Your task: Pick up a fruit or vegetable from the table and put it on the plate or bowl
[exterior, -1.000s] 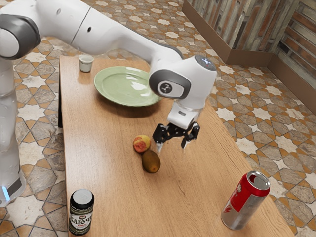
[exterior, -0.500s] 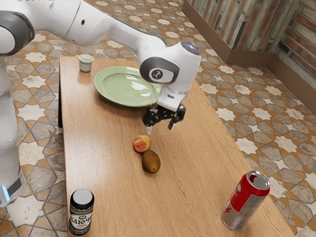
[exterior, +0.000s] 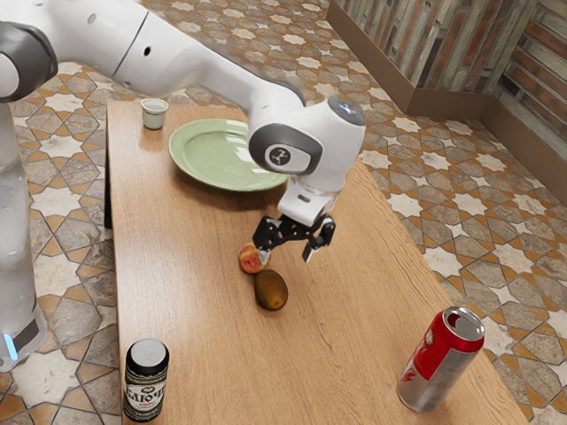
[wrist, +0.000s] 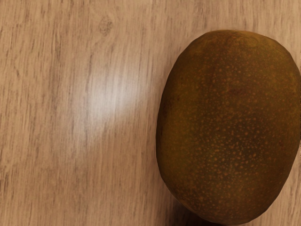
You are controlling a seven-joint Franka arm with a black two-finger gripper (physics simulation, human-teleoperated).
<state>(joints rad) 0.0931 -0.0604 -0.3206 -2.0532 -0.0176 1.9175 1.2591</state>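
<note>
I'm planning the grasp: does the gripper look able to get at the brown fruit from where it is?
Probably yes. The gripper hangs open just above the brown fruit, and nothing lies over it. The reddish fruit sits close beside it and may crowd one finger.

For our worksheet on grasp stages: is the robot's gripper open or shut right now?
Open. In the exterior view, the gripper shows its fingers spread apart, near the kiwi, with nothing held between them.

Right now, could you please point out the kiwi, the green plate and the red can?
kiwi (exterior: 271, 289), exterior view, middle of its skin.
green plate (exterior: 213, 155), exterior view, bare centre.
red can (exterior: 438, 359), exterior view, side wall.
</note>
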